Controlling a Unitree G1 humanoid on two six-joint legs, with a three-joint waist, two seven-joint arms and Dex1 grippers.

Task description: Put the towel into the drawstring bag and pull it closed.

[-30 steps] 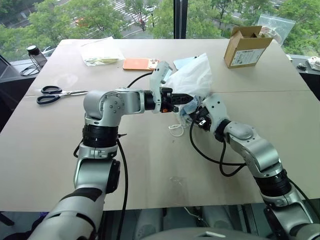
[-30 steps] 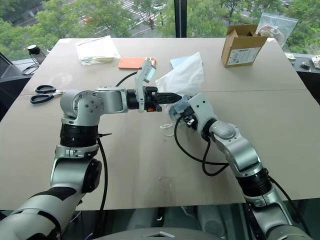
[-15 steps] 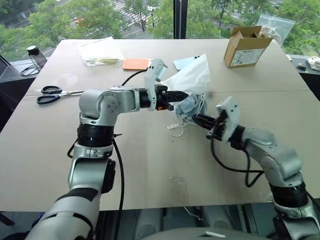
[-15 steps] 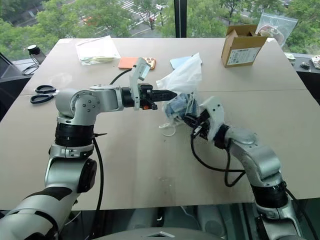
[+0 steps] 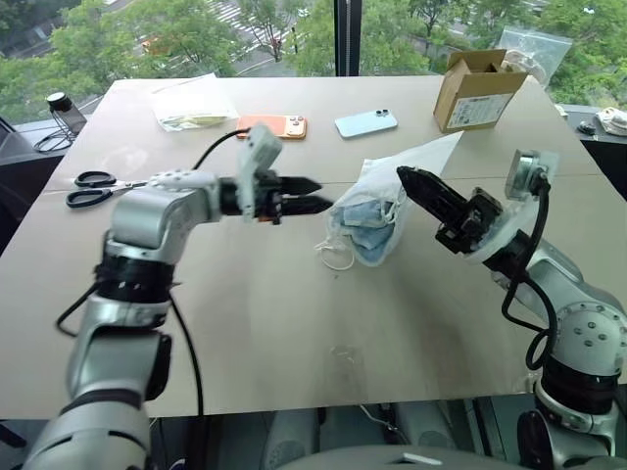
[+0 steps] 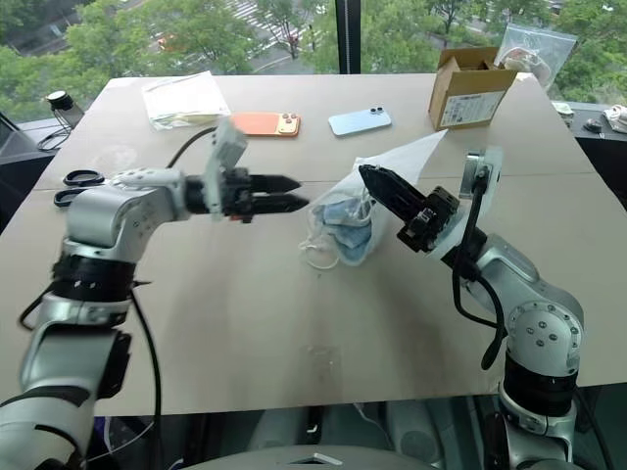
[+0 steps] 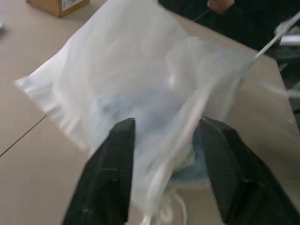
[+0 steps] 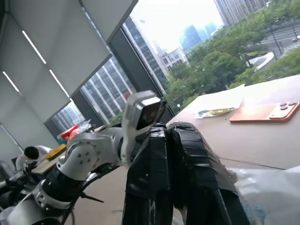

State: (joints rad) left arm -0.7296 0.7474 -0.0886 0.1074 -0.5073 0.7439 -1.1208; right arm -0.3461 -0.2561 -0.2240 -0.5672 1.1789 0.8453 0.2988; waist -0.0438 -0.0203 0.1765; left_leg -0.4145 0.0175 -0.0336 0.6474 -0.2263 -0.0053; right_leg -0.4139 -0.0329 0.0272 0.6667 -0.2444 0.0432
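Note:
The drawstring bag (image 5: 397, 176), thin white and see-through, lies on the table with its mouth toward my left arm. The light-blue towel (image 5: 367, 223) shows through the bag at the mouth end. Thin white cords (image 5: 339, 257) loop on the table just outside the mouth. My left gripper (image 5: 312, 194) is open a short way to the left of the bag, pointing at it and holding nothing. In the left wrist view its fingers (image 7: 112, 178) stand apart in front of the bag (image 7: 150, 84). My right gripper (image 5: 409, 180) is shut and hangs raised above the bag, holding a white cord of the bag.
Scissors (image 5: 98, 186) lie at the left. An orange phone (image 5: 272, 125), a light-blue phone (image 5: 365, 123) and a clear bag with yellowish contents (image 5: 196, 103) lie further back. A cardboard box (image 5: 478, 90) stands at the back right.
My left gripper let go of the bag, opened and drew back to the left. My right gripper came out of the bag's mouth, rose and turned. The bag sank onto the table.

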